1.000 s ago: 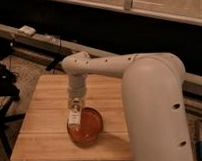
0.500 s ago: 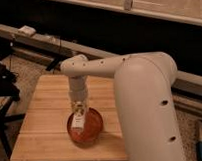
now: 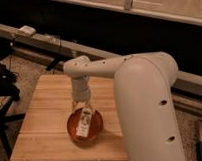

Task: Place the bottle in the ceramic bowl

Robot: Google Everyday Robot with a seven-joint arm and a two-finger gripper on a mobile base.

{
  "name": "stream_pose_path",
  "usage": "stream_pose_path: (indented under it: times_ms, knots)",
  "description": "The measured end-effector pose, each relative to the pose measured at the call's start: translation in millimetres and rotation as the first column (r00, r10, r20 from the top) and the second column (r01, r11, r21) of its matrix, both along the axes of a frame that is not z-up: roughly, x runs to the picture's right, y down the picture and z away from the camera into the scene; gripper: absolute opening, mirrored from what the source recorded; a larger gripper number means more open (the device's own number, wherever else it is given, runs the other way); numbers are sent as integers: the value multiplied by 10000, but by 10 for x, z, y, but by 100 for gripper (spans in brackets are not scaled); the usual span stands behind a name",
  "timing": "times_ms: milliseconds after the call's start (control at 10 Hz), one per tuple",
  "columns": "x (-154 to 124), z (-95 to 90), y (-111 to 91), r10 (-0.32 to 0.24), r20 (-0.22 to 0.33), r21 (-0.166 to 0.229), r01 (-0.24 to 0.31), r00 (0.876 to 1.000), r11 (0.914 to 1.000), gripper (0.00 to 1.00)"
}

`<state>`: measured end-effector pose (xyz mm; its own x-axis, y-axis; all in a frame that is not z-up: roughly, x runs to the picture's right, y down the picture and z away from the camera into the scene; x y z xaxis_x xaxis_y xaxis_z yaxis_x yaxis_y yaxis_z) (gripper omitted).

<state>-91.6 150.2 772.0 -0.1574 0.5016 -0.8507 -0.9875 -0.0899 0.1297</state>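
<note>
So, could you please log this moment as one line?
gripper: over bowl, at bottle top | small white labelled bottle: within bowl outline | glossy orange-red ceramic bowl: on wooden table

The ceramic bowl (image 3: 84, 126) sits near the front edge of the wooden table (image 3: 45, 104). Left of the bowl and behind it on the left, bare tabletop lies open for a pass. Directly above the bowl the way is taken: the gripper (image 3: 81, 106) hangs over its rear rim, and the bottle (image 3: 84, 121) lies across its middle. Right of the bowl the robot's bulky white arm (image 3: 145, 98) blocks approach from that side.
</note>
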Motion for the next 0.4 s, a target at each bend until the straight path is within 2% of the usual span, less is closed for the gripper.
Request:
stream_pose_path:
  times_ms: [400]
  knots:
    - [14, 3, -3, 18, -17, 4, -18, 10000, 10000, 80]
